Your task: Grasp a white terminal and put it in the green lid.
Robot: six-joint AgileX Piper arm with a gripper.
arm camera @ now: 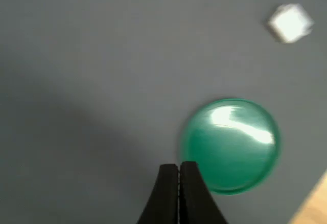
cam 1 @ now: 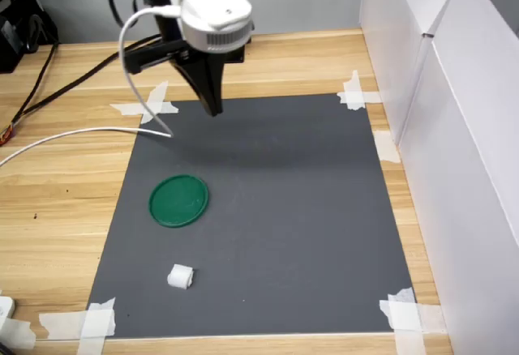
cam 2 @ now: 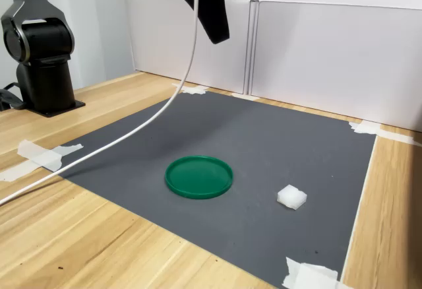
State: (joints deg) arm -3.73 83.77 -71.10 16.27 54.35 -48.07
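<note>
The green lid lies flat on the dark grey mat. A small white terminal sits on the mat apart from the lid, nearer the mat's front edge in the first exterior view. My gripper hangs high above the mat, well away from both. Its black fingers are pressed together with nothing between them.
The mat is taped at its corners to a wooden table. A white cable trails from the arm across the mat's edge. White panel walls stand along one side. The arm's black base stands at the second exterior view's left.
</note>
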